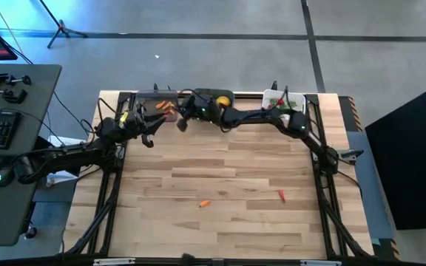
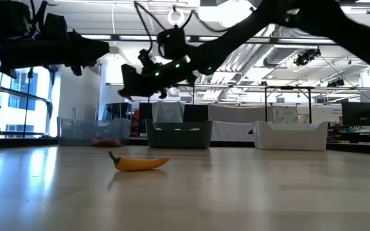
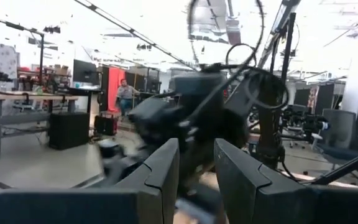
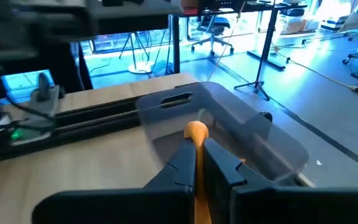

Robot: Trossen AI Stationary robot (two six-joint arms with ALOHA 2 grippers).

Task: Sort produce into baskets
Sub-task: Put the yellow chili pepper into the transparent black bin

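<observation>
We note an orange chili pepper pinched between the fingers of the right gripper (image 4: 199, 163), which are pressed together on it. In the right wrist view it hangs above the clear-grey bin (image 4: 241, 134) at the table's far edge, so we judge this piece close to delivery but not yet released. From overhead, the right gripper (image 1: 184, 123) sits just in front of that bin (image 1: 156, 103), where a few orange pieces already lie. The dark teal-blue bin (image 1: 214, 96) holds something yellow, and the white bin (image 1: 283, 99) holds small items we cannot identify.

Still loose on the wooden table (image 1: 220, 222): a small orange piece (image 1: 205, 203) and a red piece (image 1: 281, 195), well apart from the bins. The low view shows the orange piece as a yellow-orange pepper-like toy (image 2: 139, 163) with a green stem. We judge the sort mostly done, with these two left.

The left gripper (image 1: 148, 138) waits near the table's left edge, fingers (image 3: 161, 171) slightly apart, holding nothing we can see. Its wrist view is largely blocked by the other arm, and the bin contents are too small to count.
</observation>
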